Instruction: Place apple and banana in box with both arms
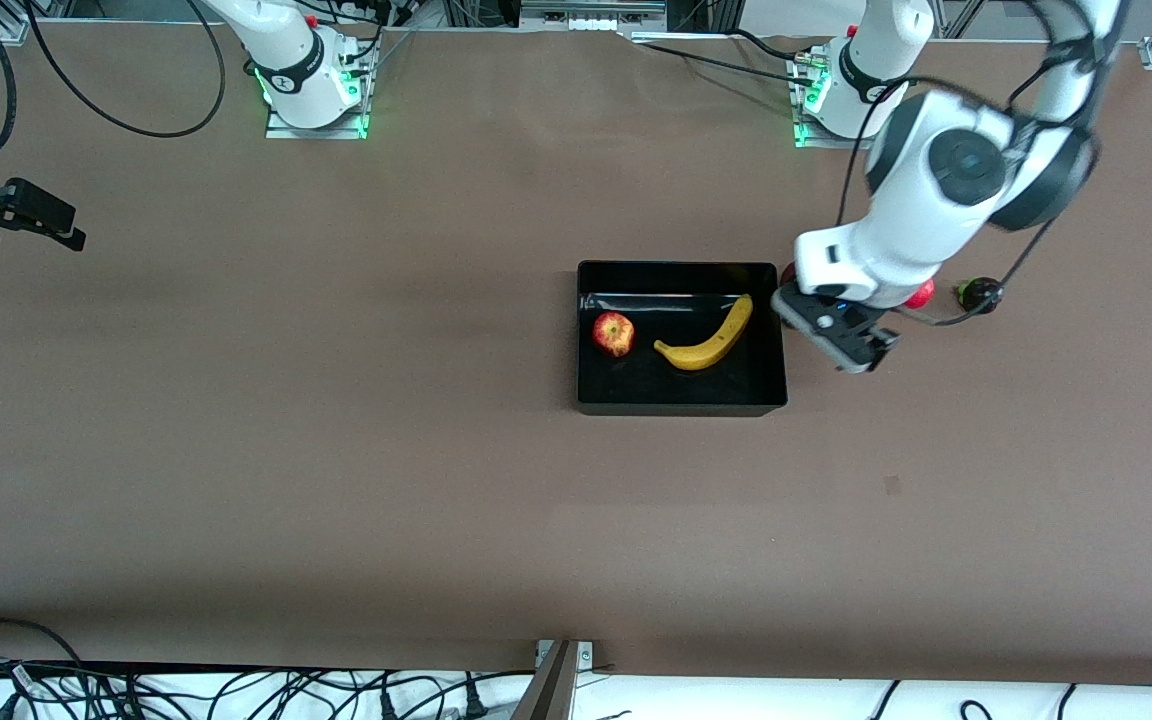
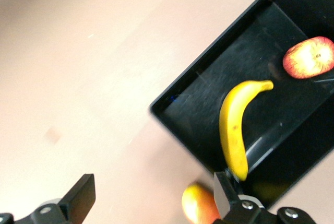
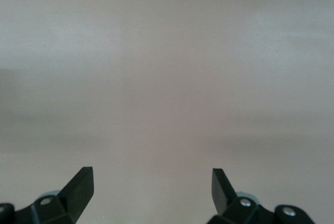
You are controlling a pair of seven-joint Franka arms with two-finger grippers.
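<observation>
The black box (image 1: 681, 405) sits mid-table. The red-yellow apple (image 1: 614, 333) and the curved yellow banana (image 1: 706, 340) lie side by side in it, apart. My left gripper (image 1: 851, 345) is open and empty, over the table just outside the box wall at the left arm's end. The left wrist view shows the box (image 2: 209, 59), banana (image 2: 233, 125) and apple (image 2: 309, 57), with my left gripper (image 2: 154, 192) over bare table. My right gripper (image 1: 66, 225) is open and empty, waiting over the right arm's end of the table; its wrist view (image 3: 151, 182) shows only bare table.
A red-yellow mango (image 2: 200, 205) lies on the table beside the box, close to one left finger. A red round fruit (image 1: 921, 295) shows partly from under the left arm. A small dark fruit (image 1: 979, 293) lies beside it, toward the left arm's end.
</observation>
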